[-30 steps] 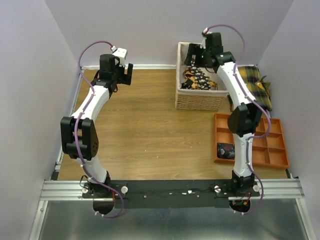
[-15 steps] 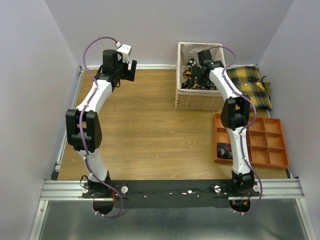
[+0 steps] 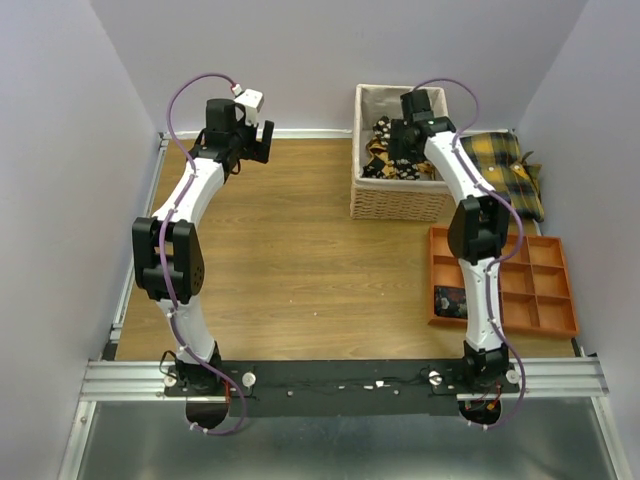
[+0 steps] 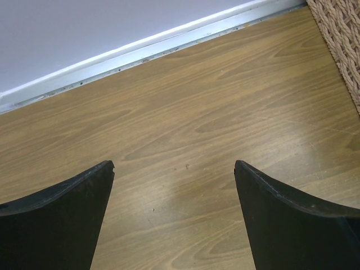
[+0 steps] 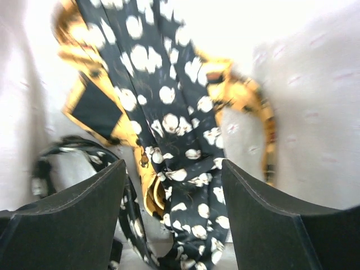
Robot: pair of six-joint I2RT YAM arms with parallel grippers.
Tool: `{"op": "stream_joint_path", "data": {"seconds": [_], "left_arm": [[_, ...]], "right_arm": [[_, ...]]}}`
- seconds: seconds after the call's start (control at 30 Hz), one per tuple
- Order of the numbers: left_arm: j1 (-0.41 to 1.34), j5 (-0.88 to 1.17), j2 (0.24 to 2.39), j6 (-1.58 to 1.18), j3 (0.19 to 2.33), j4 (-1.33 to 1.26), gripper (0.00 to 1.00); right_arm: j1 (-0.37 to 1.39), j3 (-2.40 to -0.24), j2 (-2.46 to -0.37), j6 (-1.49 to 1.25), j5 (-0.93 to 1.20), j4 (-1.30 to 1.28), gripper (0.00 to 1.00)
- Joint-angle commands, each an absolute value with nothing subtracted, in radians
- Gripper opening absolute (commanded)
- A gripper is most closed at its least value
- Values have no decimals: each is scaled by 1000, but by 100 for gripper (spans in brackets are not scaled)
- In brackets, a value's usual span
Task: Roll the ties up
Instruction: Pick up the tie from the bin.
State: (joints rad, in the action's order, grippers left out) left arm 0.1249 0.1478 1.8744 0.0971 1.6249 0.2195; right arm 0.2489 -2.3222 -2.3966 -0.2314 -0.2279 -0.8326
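Note:
Several ties (image 3: 383, 158), black with white flowers and yellow lining, lie tangled in the wicker basket (image 3: 398, 203). My right gripper (image 3: 405, 140) reaches down into that basket. In the right wrist view its jaws stand apart either side of one flowered tie strip (image 5: 169, 121); the right gripper (image 5: 174, 169) does not pinch the cloth. A rolled tie (image 3: 451, 300) sits in the near left compartment of the orange tray (image 3: 532, 292). My left gripper (image 3: 262, 140) hovers at the far left of the table, and in its wrist view the left gripper (image 4: 174, 166) is open over bare wood.
A yellow-and-black plaid cushion (image 3: 510, 172) lies right of the basket, behind the tray. The basket's white liner (image 5: 306, 84) surrounds the ties. A basket corner (image 4: 344, 48) and the back wall rail (image 4: 140, 48) show in the left wrist view.
My right arm has dropped into the basket above the ties, and its jaws have narrowed somewhat. The left arm shifted slightly toward the back wall early on, then held still.

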Motion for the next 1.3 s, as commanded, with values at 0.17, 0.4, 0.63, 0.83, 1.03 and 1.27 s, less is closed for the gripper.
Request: {"op": "stream_joint_path", "data": {"seconds": [0.17, 0.4, 0.63, 0.83, 1.03, 1.27], "left_arm": [[127, 164, 1894, 92, 1660, 215, 99], [127, 133, 1882, 89, 1638, 222, 99], [127, 140, 1891, 77, 1652, 238, 99], [127, 141, 1908, 78, 1681, 238, 99], [127, 149, 1917, 71, 1703, 245, 99], [129, 147, 1914, 81, 1701, 247, 99]], "right_arm": [[253, -2423, -2474, -137, -276, -587, 76], [253, -2379, -2505, -141, -265, -525, 69], [252, -2476, -2575, -170, -258, -584, 65], [250, -2496, -2589, -230, -296, -669, 66], [252, -2470, -2608, -291, -284, -822, 66], [249, -2428, -2611, -321, -278, -874, 43]]}}
